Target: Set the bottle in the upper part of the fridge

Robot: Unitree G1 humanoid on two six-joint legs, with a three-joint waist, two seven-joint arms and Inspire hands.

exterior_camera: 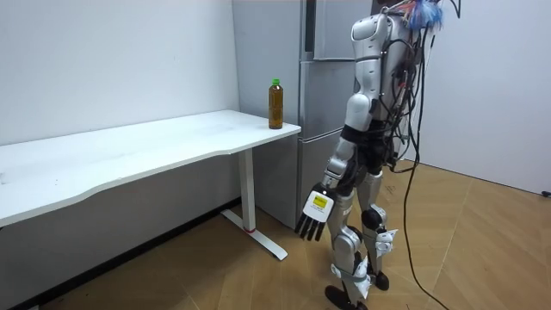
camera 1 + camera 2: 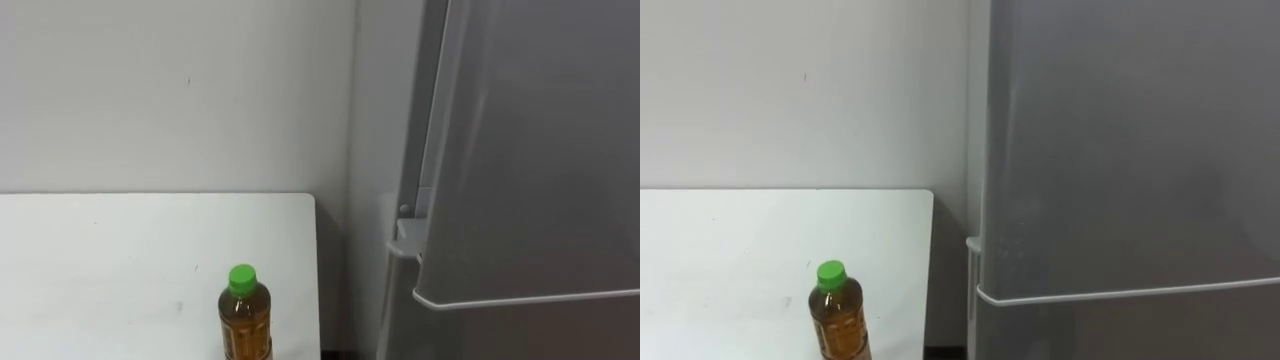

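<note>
Bottle [image 2: 244, 320] upright near table [image 2: 120, 260] corner, cap [image 2: 241, 277] pointing up, left hand [image 1: 314, 213] hanging, fingers relaxed, fridge [image 2: 520, 180] beside

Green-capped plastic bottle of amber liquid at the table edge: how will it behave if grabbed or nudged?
The green-capped plastic bottle looks nearly full, so probably heavy for its size. It is tall and narrow, upright near a corner of the white table, so a high push might tip it off. Tipped, its round body would likely roll.

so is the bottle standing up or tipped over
Upright: the bottle stands on the table, green cap on top.
</note>
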